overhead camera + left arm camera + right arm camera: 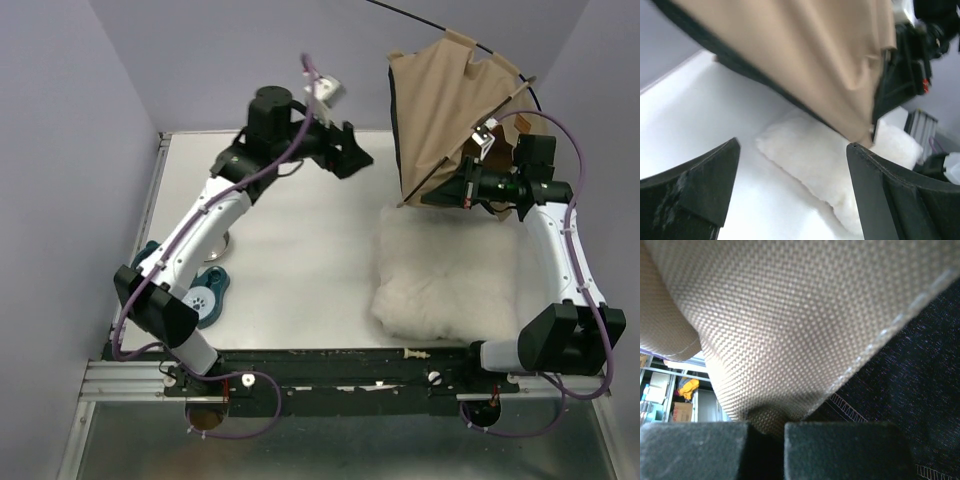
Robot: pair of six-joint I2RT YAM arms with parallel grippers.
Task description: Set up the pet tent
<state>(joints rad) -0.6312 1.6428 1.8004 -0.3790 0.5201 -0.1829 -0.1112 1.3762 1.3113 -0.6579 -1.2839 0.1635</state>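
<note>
Within right pincer, pet tent

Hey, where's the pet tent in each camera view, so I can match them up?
Top external: pet tent upper right, beyond the white cushion.
Left wrist: tan fabric across the top of the frame.
Right wrist: fills the frame, pinched in the right gripper.
Shared landmark: the white cushion, in top and left wrist views only.

Your white desk carries a fluffy white cushion on its right half, close to the near edge. Towards the near-left corner you have a teal paw-print piece, well apart from the cushion.
</note>
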